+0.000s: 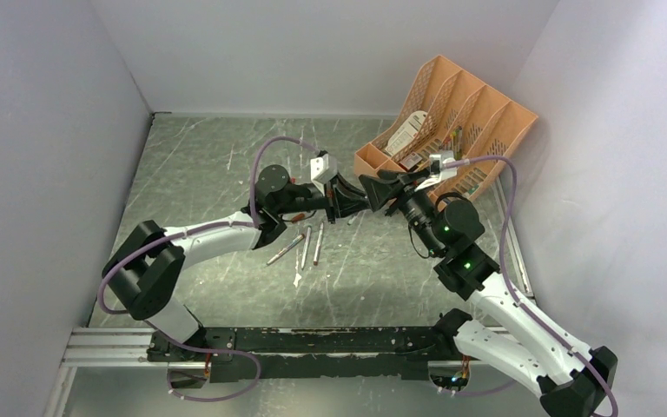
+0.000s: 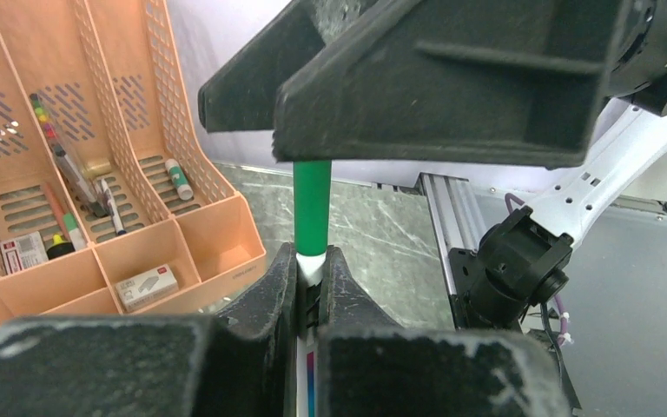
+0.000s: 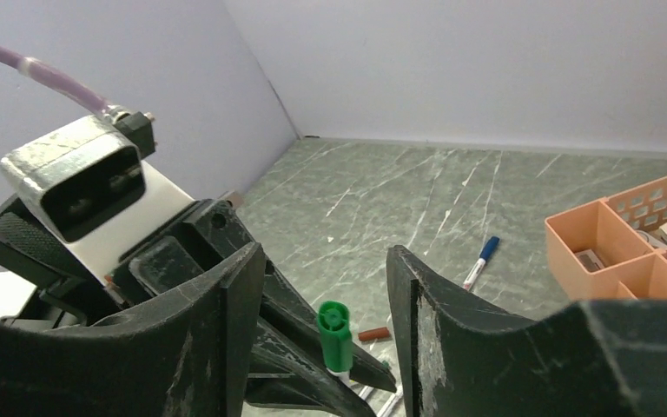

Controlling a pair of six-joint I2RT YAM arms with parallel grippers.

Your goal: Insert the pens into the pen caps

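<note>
My left gripper (image 2: 311, 261) is shut on a whitish pen (image 2: 311, 269), which stands up between its fingers with a green pen cap (image 2: 312, 208) on its tip. In the top view the two grippers meet nose to nose above the table's middle, the left gripper (image 1: 347, 201) facing the right gripper (image 1: 372, 193). My right gripper (image 3: 326, 252) is open, its jaws on either side of the green cap (image 3: 336, 337) and not touching it. A brownish cap (image 3: 373, 334) and a blue-capped pen (image 3: 481, 261) lie on the table beyond. Three more pens (image 1: 305, 247) lie below the left gripper.
An orange organiser (image 1: 452, 130) with bunched pens and small boxes stands at the back right, close behind the right gripper. Grey walls close in the left, back and right sides. The aluminium rail (image 1: 104, 347) with the arm bases runs along the near edge.
</note>
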